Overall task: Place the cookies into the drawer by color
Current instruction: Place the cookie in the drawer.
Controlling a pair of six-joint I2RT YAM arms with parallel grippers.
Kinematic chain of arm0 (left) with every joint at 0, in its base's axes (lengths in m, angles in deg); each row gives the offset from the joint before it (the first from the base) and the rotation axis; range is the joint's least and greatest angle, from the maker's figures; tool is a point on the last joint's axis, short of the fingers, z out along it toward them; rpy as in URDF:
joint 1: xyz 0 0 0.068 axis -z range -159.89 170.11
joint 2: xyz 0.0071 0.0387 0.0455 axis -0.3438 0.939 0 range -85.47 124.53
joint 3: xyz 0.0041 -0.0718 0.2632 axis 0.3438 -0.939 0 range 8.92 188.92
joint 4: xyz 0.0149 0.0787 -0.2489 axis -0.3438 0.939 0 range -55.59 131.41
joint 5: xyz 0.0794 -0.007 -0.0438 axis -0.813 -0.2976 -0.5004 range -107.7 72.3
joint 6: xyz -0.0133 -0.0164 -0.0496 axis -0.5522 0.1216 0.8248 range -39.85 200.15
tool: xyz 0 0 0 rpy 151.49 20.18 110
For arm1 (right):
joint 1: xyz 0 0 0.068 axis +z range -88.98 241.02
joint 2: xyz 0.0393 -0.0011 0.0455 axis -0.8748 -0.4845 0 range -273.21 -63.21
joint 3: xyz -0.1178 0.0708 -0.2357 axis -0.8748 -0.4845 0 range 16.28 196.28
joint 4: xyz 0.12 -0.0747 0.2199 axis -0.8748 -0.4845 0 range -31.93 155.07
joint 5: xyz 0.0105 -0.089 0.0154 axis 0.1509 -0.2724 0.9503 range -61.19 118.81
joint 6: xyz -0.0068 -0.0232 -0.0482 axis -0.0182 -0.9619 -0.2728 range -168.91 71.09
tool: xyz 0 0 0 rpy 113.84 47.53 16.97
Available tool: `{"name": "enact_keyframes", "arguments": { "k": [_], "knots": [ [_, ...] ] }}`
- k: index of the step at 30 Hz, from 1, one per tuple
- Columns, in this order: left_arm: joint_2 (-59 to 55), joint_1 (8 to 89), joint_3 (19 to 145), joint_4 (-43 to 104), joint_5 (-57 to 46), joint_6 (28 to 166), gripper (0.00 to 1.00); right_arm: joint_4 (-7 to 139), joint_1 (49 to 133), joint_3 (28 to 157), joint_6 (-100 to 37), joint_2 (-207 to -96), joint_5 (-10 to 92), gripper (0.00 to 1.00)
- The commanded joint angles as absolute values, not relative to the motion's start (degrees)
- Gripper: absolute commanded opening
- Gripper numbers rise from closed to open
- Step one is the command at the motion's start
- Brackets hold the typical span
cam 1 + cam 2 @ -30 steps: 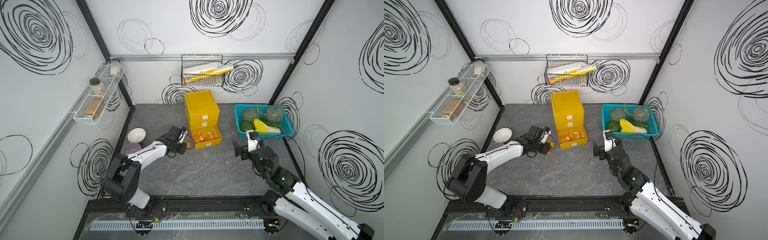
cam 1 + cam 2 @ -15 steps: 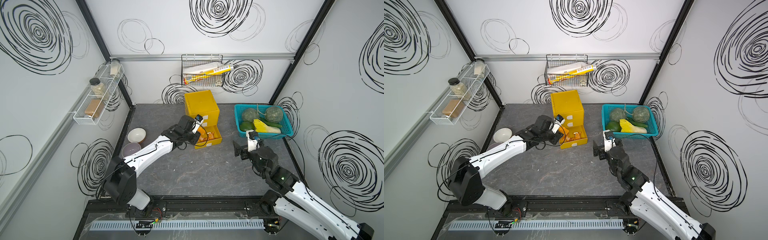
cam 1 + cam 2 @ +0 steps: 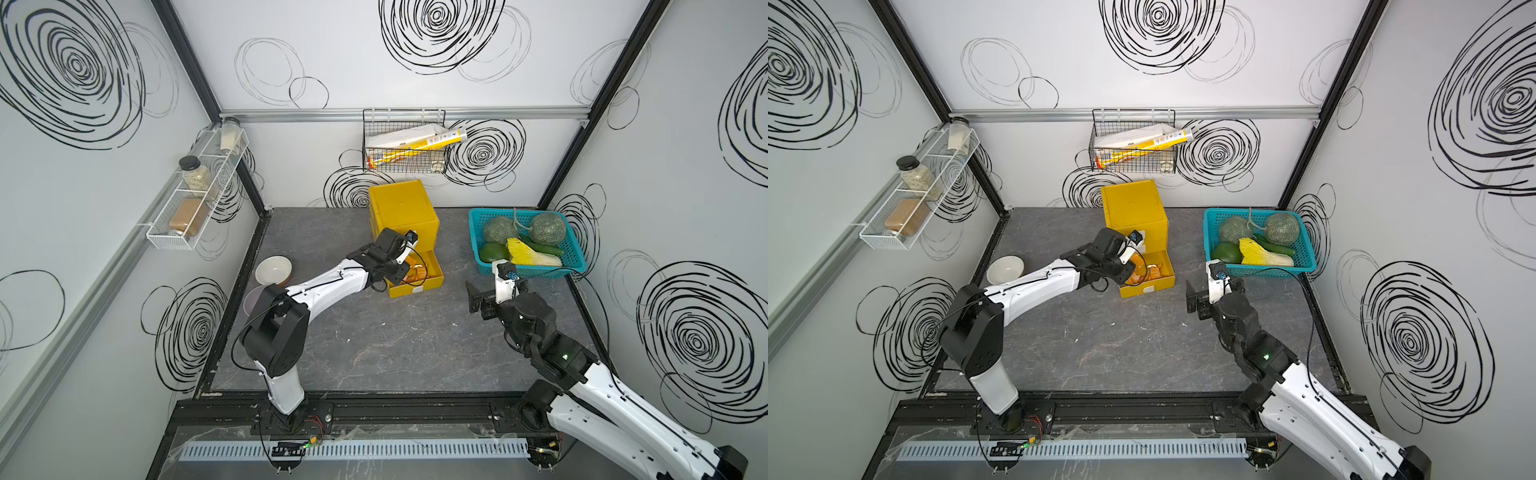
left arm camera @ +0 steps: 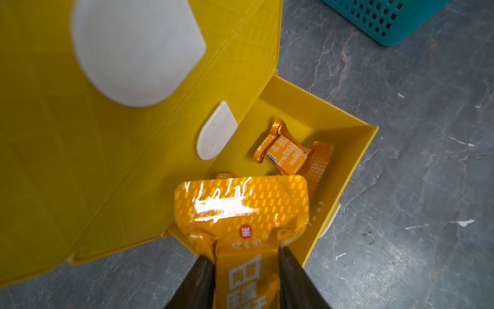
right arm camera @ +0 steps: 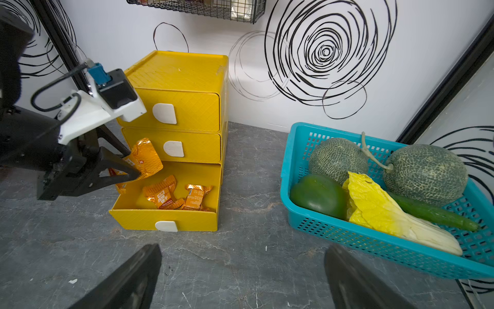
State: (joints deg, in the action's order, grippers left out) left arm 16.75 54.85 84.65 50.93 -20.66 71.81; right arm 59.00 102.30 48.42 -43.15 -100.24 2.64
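Three orange packets show: a held packet (image 5: 145,157) in the left gripper (image 5: 132,163), plus a face-up packet (image 5: 163,196) and a back-up packet (image 5: 196,198) lying side by side in the bottom drawer (image 5: 187,220). The chest (image 5: 184,69) has three drawers, the upper two shut and the bottom one pulled out. The left jaws stand narrow, one finger pressed on each side of the held packet, which hangs above the drawer's arm-side edge, clear of the two below. The right gripper (image 5: 243,247) is spread wide with nothing in it, over bare table between chest and basket (image 5: 347,235). In the left wrist view the held packet covers most of one lying packet, and its own lower end is cut off. In both top views the left wrist hides part of the drawer.
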Motion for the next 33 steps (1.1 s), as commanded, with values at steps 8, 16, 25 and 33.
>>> {"name": "enact_keyframes", "arguments": {
  "k": [8,16,25,33],
  "knots": [
    [14.14,55.62,87.38,49.45,-21.94,72.48,0.67,59.09,102.16,47.94,-43.17,-101.63,3.58,1.00],
    [8.49,55.46,90.91,50.63,-21.39,72.82,0.78,61.77,102.16,46.75,-41.26,-104.85,4.95,1.00],
    [8.32,51.94,98.72,51.38,-19.01,72.60,0.85,69.13,102.16,41.00,-32.14,-106.24,9.50,0.90],
    [17.03,45.95,110.46,54.64,-13.20,75.67,0.83,76.77,102.16,38.23,-25.17,-112.44,13.21,0.78]
  ]
}}
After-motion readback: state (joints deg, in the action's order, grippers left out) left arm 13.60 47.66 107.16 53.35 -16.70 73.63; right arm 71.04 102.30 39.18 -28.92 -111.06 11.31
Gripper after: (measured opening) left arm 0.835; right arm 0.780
